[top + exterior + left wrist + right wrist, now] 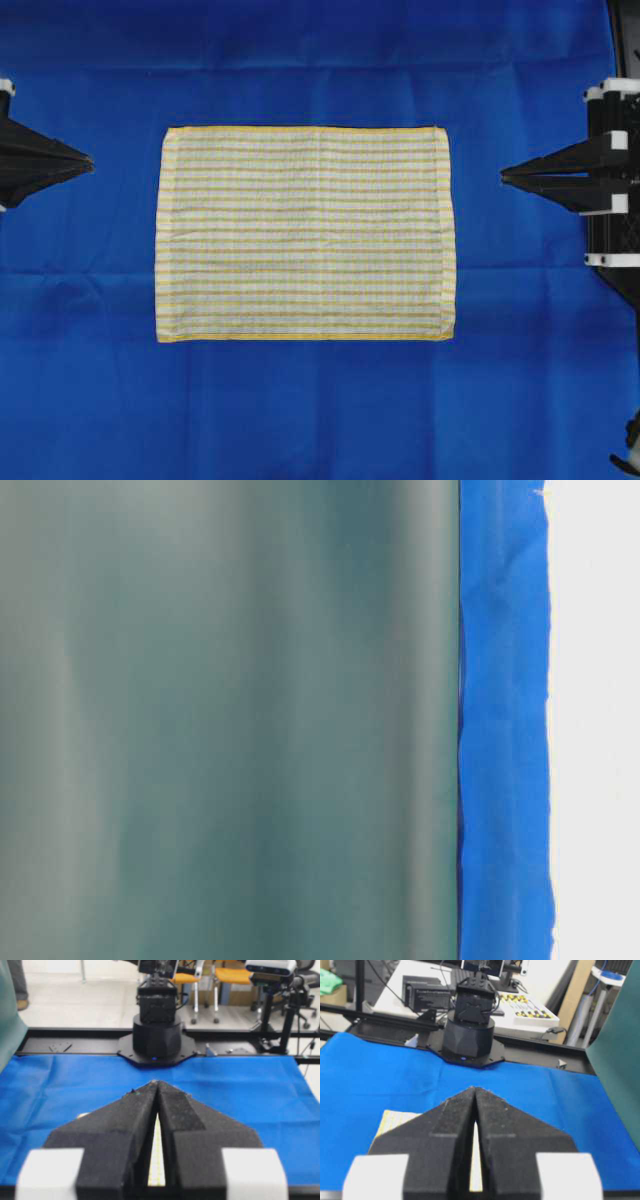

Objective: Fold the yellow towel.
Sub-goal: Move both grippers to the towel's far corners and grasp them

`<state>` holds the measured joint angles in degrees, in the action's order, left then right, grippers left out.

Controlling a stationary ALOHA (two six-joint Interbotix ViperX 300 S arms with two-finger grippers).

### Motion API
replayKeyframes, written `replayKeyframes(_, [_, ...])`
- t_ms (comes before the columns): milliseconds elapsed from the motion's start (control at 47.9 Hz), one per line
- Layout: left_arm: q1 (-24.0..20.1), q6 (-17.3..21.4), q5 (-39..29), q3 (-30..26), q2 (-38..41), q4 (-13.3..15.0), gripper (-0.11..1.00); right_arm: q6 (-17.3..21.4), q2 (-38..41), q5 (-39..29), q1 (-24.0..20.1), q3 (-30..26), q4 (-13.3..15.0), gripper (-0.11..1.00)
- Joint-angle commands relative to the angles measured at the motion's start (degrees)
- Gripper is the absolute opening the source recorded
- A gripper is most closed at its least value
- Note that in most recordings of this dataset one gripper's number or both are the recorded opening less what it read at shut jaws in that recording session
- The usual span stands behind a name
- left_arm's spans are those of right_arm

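The yellow towel [305, 233] lies flat and unfolded, striped side up, in the middle of the large blue cloth [320, 410]. My left gripper [90, 159] is shut and empty, well to the left of the towel's left edge. Shut and empty too, my right gripper [503, 173] points at the towel from the right, a short way off its right edge. In the left wrist view the shut left gripper [156, 1082] hides most of the towel [157, 1160], which shows through the slit behind the tips. The right wrist view shows my right gripper [474, 1088] shut above the towel [395, 1118].
The opposite arm's black base [157, 1040] stands at the far edge of the blue cloth in the left wrist view, and likewise the other base [468, 1035] in the right wrist view. A green sheet [230, 720] fills most of the table-level view.
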<state>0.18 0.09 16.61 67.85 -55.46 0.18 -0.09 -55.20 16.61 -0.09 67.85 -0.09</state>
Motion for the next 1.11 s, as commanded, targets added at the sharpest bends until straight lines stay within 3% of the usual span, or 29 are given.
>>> replayKeyframes(0, [-0.5,1.3,0.1,-0.7,1.2,1.7,0.0,0.3,1.0,0.2,0.9,-1.6,-0.3,0.0])
replayKeyframes(209, [-2.0,3.6,0.2,-0.6,5.0,1.7,0.0,0.4,4.0,-2.7,5.8,-1.9,-2.6,0.0])
replayKeyframes(376, [-6.6,3.8,0.1,-0.5,10.5,2.0,0.0,0.4,7.8,-5.4,9.8,-1.8,-3.8,0.0])
replayKeyframes(605, [-12.0,3.7,0.2,-1.2,20.1,2.0,0.02,0.4,16.9,-6.3,16.2,-2.0,-7.8,0.01])
replayKeyframes(710, [-13.8,3.8,0.8,-1.7,24.6,2.0,0.22,0.4,22.1,-6.9,19.1,-2.3,-9.0,0.23])
replayKeyframes(856, [-15.6,4.2,3.8,-1.6,30.6,2.1,0.66,0.4,30.2,-5.9,22.8,-2.5,-9.8,0.68])
replayKeyframes(898, [-15.9,4.4,5.9,-1.4,33.0,2.1,0.78,0.4,32.3,-5.3,23.5,-2.5,-9.9,0.77])
replayKeyframes(939, [-16.2,4.5,7.5,-1.4,35.0,2.1,0.83,0.4,34.2,-4.5,24.1,-2.5,-9.9,0.76])
replayKeyframes(1086, [-18.1,4.5,11.0,-1.8,42.3,2.1,0.79,0.4,40.3,-1.7,24.7,-3.1,-10.1,0.66])
